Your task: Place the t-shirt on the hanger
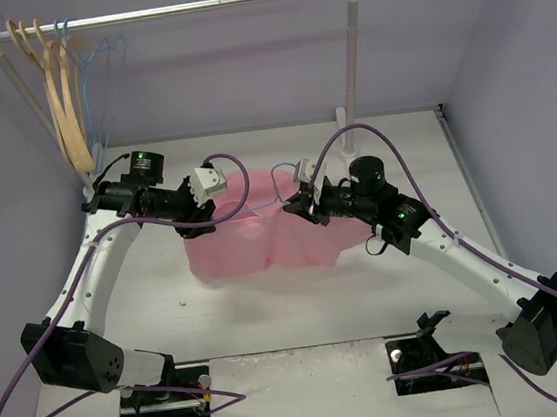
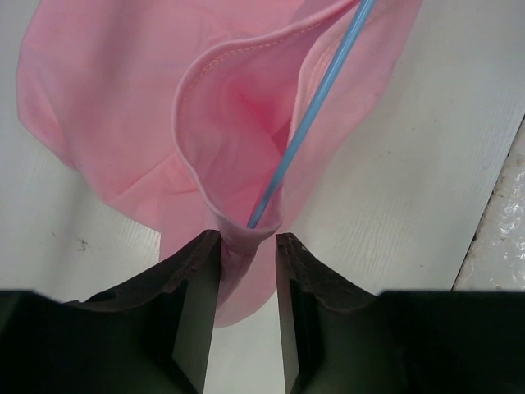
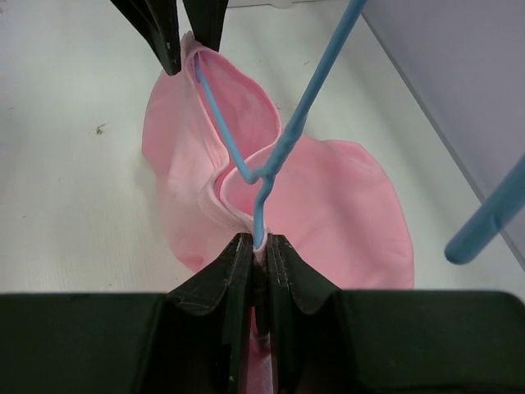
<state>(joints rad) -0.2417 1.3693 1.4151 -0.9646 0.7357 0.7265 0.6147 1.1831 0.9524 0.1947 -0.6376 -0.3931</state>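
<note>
The light pink t-shirt (image 1: pixel 262 239) lies bunched on the table between both arms, its neck edge lifted. The light-blue wire hanger (image 1: pixel 282 173) sits partly inside it. In the right wrist view my right gripper (image 3: pixel 258 238) is shut on the hanger (image 3: pixel 303 107) just below its twist, with a fold of t-shirt (image 3: pixel 344 205) pinched in too. In the left wrist view my left gripper (image 2: pixel 248 238) has its jaws apart. The t-shirt's hem (image 2: pixel 107 98) sits between the tips against the left finger, and one hanger arm (image 2: pixel 312 115) ends inside that fold.
A clothes rail (image 1: pixel 185 9) stands at the back with tan wooden hangers (image 1: pixel 68 112) and more light-blue wire hangers (image 1: pixel 93 79) at its left end. The rail's right post (image 1: pixel 350 59) stands behind the right arm. Walls close in on three sides.
</note>
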